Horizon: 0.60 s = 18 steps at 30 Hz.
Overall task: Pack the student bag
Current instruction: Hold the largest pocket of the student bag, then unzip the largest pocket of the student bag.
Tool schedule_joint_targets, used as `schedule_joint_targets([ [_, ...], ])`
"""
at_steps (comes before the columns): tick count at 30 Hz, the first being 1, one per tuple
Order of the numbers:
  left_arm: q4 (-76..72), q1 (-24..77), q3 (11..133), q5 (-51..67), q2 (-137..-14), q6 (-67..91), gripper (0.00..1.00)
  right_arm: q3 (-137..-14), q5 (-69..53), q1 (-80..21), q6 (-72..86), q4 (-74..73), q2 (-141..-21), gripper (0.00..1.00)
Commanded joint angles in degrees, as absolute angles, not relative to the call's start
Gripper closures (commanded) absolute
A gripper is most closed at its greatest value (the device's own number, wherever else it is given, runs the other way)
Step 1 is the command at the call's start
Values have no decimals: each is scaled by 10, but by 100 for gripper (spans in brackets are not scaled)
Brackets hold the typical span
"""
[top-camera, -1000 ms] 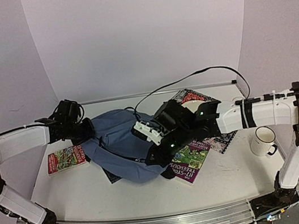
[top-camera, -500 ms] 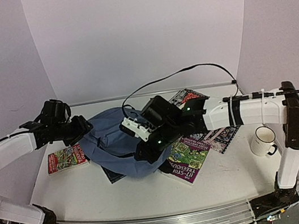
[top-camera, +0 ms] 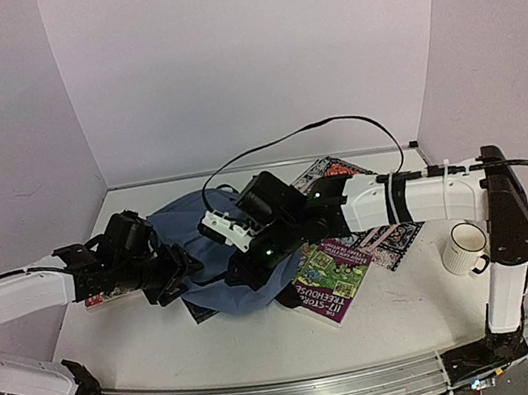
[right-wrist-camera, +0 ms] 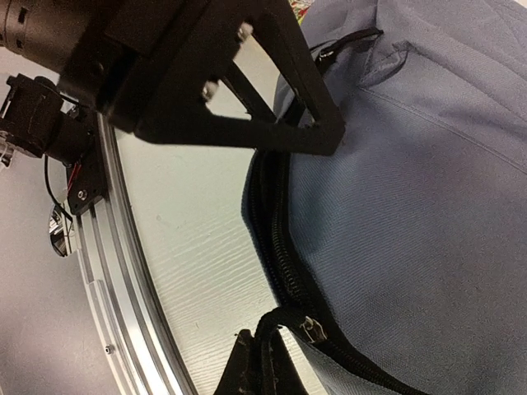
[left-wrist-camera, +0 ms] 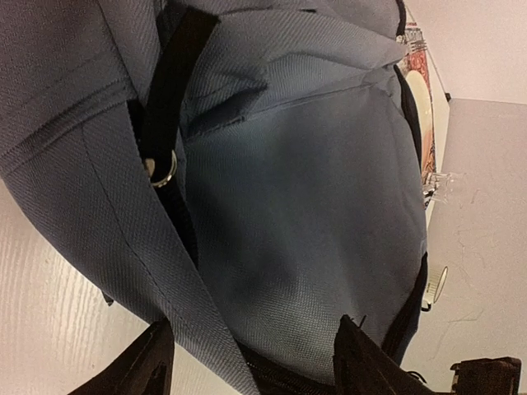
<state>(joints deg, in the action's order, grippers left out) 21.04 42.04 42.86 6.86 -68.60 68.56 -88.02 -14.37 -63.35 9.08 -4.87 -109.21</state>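
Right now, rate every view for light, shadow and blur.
Top external: even soft light, sharp, faint shadows on the table. Left wrist: student bag crisp, darkly shaded mid-frame. Right wrist: weave sharp, black hardware overhead dark, slightly soft.

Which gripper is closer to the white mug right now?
Right. The right gripper pinches the student bag's near edge, well left of the white mug; the left gripper sits even farther left.

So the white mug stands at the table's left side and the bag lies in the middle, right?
No: the white mug stands at the right side, as the top view shows. The student bag does lie in the middle.
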Motion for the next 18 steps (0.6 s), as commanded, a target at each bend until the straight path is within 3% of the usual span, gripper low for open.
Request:
schedule_joint_targets([
  [1, 146, 456, 429, 57, -716, 731, 43, -907, -154, -639, 73, -42, -1094, 100],
  [3, 137, 465, 429, 53, -723, 734, 58, -905, -145, -639, 70, -42, -1092, 100],
  [6, 137, 467, 428, 45, -720, 724, 92, -892, -111, -638, 61, -45, -1081, 100],
  [7, 140, 467, 427, 38, -715, 720, 99, -885, -95, -636, 58, -46, -1075, 100],
  [18, 366, 462, 440, -85, -637, 658, 100, -764, -27, -521, 47, -61, -976, 100],
])
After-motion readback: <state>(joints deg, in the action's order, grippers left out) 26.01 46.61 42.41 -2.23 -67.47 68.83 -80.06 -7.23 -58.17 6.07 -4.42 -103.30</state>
